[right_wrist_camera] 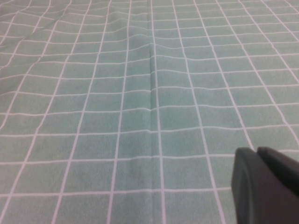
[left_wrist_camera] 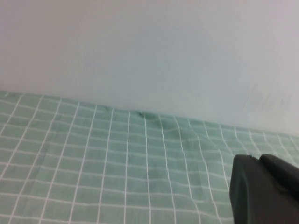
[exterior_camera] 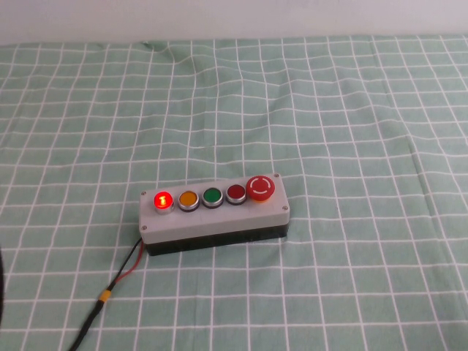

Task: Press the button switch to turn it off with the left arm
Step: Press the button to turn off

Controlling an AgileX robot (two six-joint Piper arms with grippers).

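A black sleeved cable [exterior_camera: 91,322] is seen nearest the camera at the lower edge of the high view, splitting past a yellow connector [exterior_camera: 106,295] into red and black wires [exterior_camera: 130,265] that run up to the left end of a grey five-button box [exterior_camera: 213,214]. The button switch [exterior_camera: 162,200] is mounted at the left end of that box: a small round bright-red push button, lit and glowing, with a pale "1" on its face and a raised silver collar around it. Beside it, in a row toward the right, an amber button [exterior_camera: 188,199], a green button [exterior_camera: 212,197], a darker red button [exterior_camera: 235,194] and a large red mushroom button [exterior_camera: 260,188] are set. The box has a pale grey lid over a black base and is laid slightly askew, a little left of centre on a green tablecloth [exterior_camera: 351,131] with a white grid, creased in places. A plain pale wall [exterior_camera: 234,18] is seen behind the table. The left gripper [left_wrist_camera: 264,189] is shown only as a dark finger in a corner of the left wrist view, above the cloth and facing the wall; it is closed. The right gripper [right_wrist_camera: 264,184] is likewise shown as a dark finger over bare cloth, and it is closed too.
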